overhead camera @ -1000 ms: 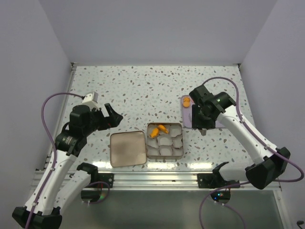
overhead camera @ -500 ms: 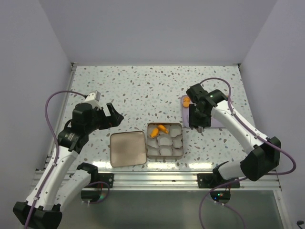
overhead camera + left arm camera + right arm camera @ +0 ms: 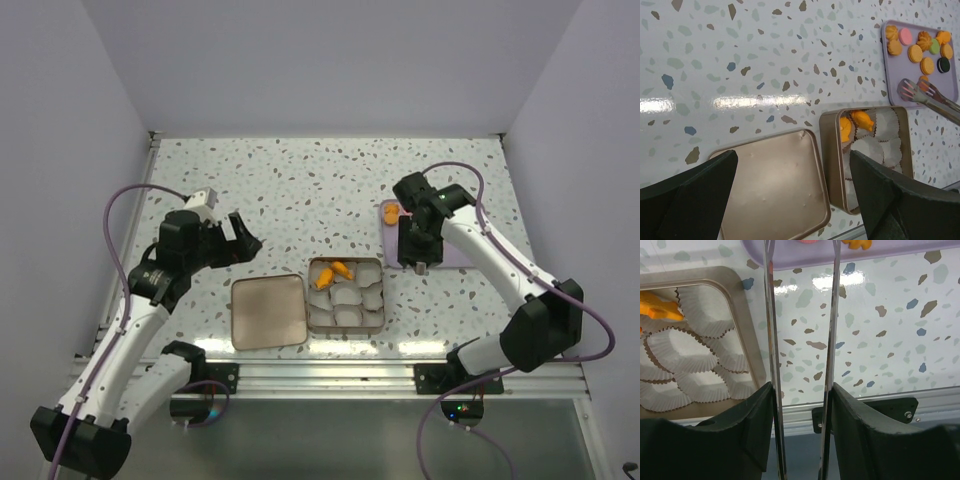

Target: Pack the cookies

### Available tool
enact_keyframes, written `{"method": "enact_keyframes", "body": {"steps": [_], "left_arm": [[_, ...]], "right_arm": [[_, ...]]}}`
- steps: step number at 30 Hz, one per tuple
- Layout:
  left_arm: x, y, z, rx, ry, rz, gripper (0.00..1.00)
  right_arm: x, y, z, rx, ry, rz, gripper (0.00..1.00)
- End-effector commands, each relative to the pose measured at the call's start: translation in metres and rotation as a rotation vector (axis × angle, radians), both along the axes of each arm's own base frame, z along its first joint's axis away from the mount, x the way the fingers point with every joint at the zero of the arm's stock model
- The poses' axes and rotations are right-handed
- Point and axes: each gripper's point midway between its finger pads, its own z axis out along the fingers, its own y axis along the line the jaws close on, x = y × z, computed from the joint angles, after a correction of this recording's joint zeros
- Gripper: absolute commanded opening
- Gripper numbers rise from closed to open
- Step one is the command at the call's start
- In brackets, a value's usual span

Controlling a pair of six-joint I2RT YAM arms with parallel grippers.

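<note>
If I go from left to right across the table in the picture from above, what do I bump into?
flat lid → open tin → purple tray

pulled the right elbow inward, carrying the right jaws and their tongs a touch leftward over the purple tray; eased the left jaws slightly forward and rightward.

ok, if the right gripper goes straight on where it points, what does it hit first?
The right gripper holds tongs aimed at the purple tray; they'd likely meet that tray or the cookies on it first. Their height above it is unclear.
</note>
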Motion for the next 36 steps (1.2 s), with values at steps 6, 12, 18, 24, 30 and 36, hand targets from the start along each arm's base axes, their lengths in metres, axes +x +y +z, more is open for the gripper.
{"method": "enact_keyframes", "body": {"steps": [6, 12, 18, 24, 30, 36], "left_arm": [[0.016, -0.007, 0.024, -0.003, -0.086, -0.031, 1.0], [0.019, -0.007, 0.024, 0.001, -0.085, -0.036, 1.0], [0.019, -0.007, 0.028, 0.007, -0.089, -0.036, 1.0], [0.016, -0.004, 0.026, 0.014, -0.083, -0.031, 1.0], [0.013, -0.005, 0.025, 0.0, -0.086, -0.029, 1.0], [0.012, -0.006, 0.029, -0.008, -0.094, -0.03, 1.0]], "right_arm": [[0.004, 0.002, -0.008, 0.033, 0.008, -0.008, 0.49], [0.002, 0.0, -0.011, 0.034, 0.02, -0.017, 0.49], [-0.002, 0.002, -0.012, 0.051, 0.036, -0.027, 0.48], [-0.015, 0.006, -0.014, 0.096, 0.06, -0.036, 0.45], [-0.023, 0.006, -0.014, 0.111, 0.068, -0.04, 0.41], [-0.016, 0.009, -0.003, 0.123, 0.044, -0.033, 0.39]]}}
